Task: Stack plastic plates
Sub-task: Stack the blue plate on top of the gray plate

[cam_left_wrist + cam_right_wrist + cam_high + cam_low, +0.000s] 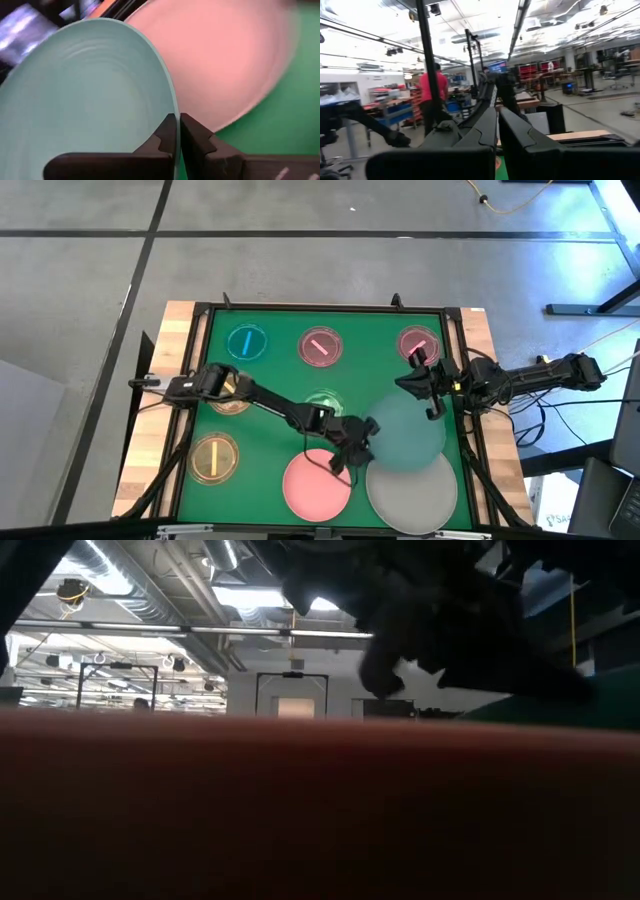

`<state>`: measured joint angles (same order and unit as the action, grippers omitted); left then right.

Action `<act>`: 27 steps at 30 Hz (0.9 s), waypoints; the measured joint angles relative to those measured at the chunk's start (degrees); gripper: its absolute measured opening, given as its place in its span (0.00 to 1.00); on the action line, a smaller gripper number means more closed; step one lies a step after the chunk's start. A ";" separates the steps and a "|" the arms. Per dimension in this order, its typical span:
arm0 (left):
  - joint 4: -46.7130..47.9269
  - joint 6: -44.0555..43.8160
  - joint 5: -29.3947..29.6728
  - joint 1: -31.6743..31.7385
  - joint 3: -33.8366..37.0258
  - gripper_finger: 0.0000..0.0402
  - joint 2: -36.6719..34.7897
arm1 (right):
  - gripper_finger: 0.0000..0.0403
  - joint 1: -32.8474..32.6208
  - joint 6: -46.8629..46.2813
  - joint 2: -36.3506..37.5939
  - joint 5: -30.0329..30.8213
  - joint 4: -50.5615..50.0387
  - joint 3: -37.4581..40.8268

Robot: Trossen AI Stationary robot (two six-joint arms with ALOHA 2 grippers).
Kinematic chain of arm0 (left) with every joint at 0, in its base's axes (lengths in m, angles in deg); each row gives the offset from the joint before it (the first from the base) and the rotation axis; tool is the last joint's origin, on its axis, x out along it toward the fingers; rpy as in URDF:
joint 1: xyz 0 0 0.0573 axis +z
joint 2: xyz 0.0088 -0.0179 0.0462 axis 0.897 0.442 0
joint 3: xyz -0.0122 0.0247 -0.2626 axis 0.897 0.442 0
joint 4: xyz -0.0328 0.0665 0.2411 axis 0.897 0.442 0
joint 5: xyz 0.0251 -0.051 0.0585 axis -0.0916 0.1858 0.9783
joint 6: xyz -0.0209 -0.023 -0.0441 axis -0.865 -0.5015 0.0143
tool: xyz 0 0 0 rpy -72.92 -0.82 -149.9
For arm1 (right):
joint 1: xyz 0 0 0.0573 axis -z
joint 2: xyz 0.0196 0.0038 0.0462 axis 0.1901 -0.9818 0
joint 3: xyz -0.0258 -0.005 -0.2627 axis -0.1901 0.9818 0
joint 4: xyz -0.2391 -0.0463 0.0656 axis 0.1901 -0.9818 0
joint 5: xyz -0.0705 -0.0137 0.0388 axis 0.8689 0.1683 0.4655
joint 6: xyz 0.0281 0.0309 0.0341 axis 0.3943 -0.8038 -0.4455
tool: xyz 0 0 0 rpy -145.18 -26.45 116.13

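Note:
The dark teal-grey large plate (408, 435) overlaps the far part of the grey large plate (415, 488), which lies flat near the table's near edge. My left gripper (352, 448) is shut on the teal plate's left rim. The pink large plate (315, 485) lies flat left of the grey one. My right gripper (412, 383) is shut and hovers by the teal plate's far edge, holding nothing. Small striped plates lie flat: blue (247, 342), pink (320, 347), pink (417, 343), green (322, 402) partly under my left arm, amber (215, 458), amber (230, 395) under my left arm. My left gripper pinches the teal plate's rim (172, 107) on its left side, one finger on each face, so the edge runs between the fingers (165, 135). It comes from the table's left, slanting down. The plate sits tilted in the low view (560, 700); whether its far side rests on the grey plate I cannot tell.
A green mat (270, 380) covers the table inside a dark frame, with wooden borders (165, 420) left and right. The pink plate's rim (300, 810) fills the lower half of the low view. A person in red (432, 95) stands in the room beyond.

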<state>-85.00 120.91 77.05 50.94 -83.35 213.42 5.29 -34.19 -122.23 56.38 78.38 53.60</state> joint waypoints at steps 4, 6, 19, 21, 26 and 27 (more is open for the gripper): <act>-1.54 -2.51 -9.20 -0.74 0.00 0.02 0.00 | 0.04 0.00 -0.10 0.01 -0.22 0.18 0.00; -2.65 -3.43 -12.17 -1.03 -0.04 0.02 0.00 | 0.04 0.00 -0.57 0.01 -0.20 0.29 0.00; -16.06 -2.90 -13.24 -4.16 -0.09 0.02 3.29 | 0.04 0.00 -1.83 -0.45 -0.14 0.35 -0.04; -17.64 -2.91 -13.08 -4.06 -0.09 0.02 4.31 | 0.04 0.00 -1.84 -0.47 -0.14 0.07 -0.04; -19.72 -5.78 -12.65 -3.77 -0.09 0.03 6.26 | 0.04 0.00 -1.84 -0.47 -0.14 -0.15 -0.04; -20.17 -6.54 -12.89 -3.77 -0.09 0.04 6.40 | 0.04 0.00 -1.84 -0.45 -0.14 -0.17 -0.04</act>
<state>-105.17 114.37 64.15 47.17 -83.44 219.82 5.29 -36.03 -122.69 56.25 78.21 53.55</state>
